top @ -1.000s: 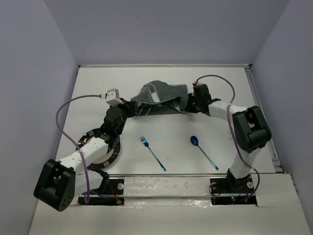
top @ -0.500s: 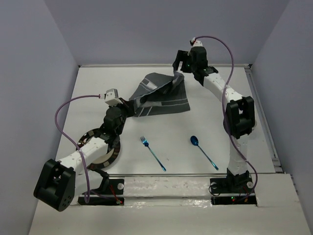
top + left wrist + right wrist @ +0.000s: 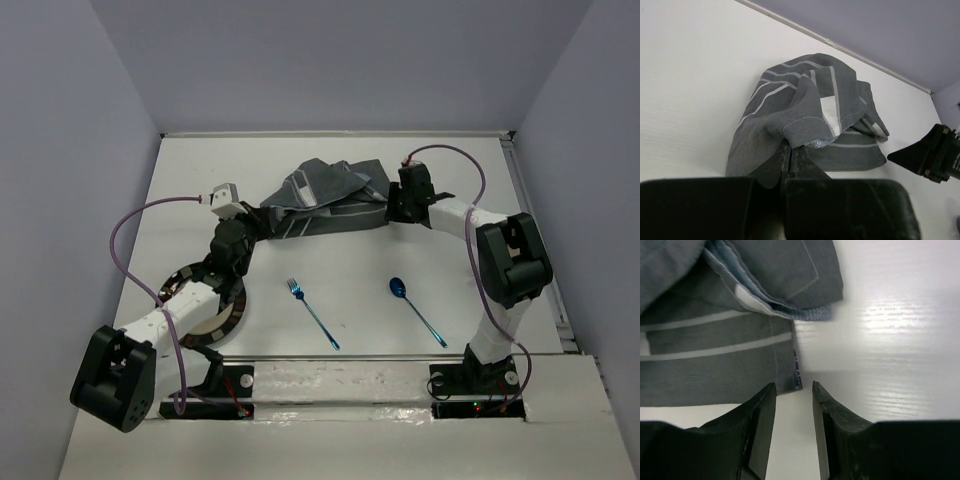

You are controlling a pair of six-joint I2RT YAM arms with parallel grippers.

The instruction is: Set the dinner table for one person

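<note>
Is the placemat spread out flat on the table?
No. In the top view the placemat lies crumpled on the table, with its folds piled over one another.

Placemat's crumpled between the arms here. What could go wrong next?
1. The left gripper is shut on one edge of the placemat, which lies folded over itself. Pulling may drag the heap rather than spread it.
2. The right gripper is open, with the placemat's corner only at its fingertips and several layers stacked. Closing could miss or pinch the wrong layer.
3. The fork lies on the near side of the placemat, so a dragged cloth could sweep it.
</note>
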